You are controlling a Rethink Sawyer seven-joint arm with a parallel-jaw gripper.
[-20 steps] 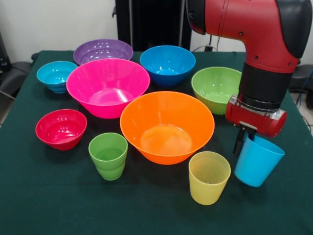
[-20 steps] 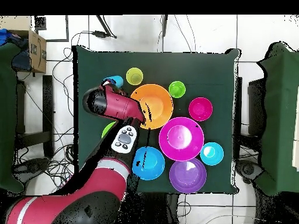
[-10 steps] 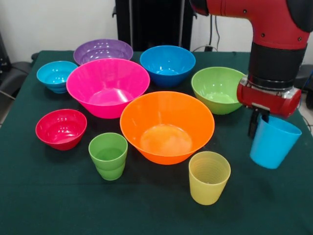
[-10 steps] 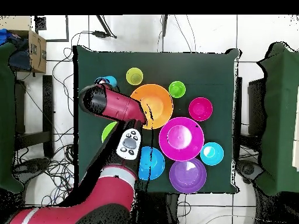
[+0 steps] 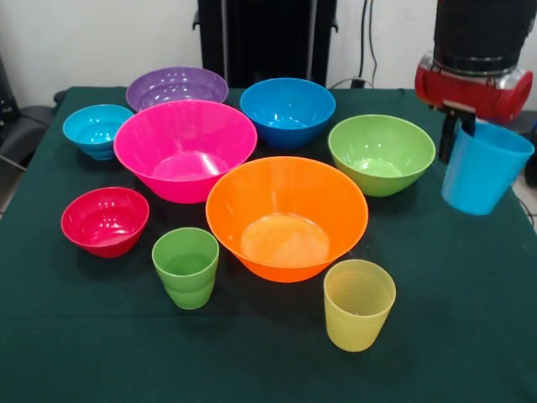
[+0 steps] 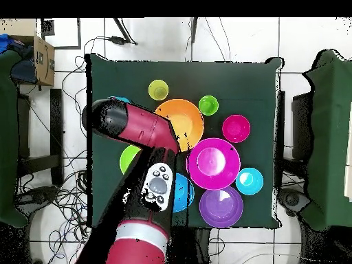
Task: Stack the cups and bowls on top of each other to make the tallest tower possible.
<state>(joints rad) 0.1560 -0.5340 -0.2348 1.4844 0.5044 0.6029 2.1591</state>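
Note:
My gripper point(image 5: 456, 139) is at the upper right, shut on the rim of the sky-blue cup point(image 5: 485, 170), which hangs tilted above the table beside the green bowl point(image 5: 382, 153). The green cup point(image 5: 186, 267) and the ridged yellow cup point(image 5: 359, 303) stand apart near the front edge, either side of the large orange bowl point(image 5: 287, 217). Behind are the pink bowl point(image 5: 185, 147), purple bowl point(image 5: 177, 86), blue bowl point(image 5: 288, 109), teal bowl point(image 5: 97, 128) and red bowl point(image 5: 105, 220). In the overhead view the arm point(image 6: 134, 127) hides the gripper and the held cup.
Every bowl sits upright and separate on the dark green tablecloth point(image 5: 470, 319). The overhead view shows the yellow cup point(image 6: 158, 89), green cup point(image 6: 208, 105) and orange bowl point(image 6: 189, 117) along one side, with the arm crossing over the blue bowl point(image 6: 183, 196).
The gripper has lifted the blue cup off the table, carrying it up and to the right in the front view. Nothing else has moved.

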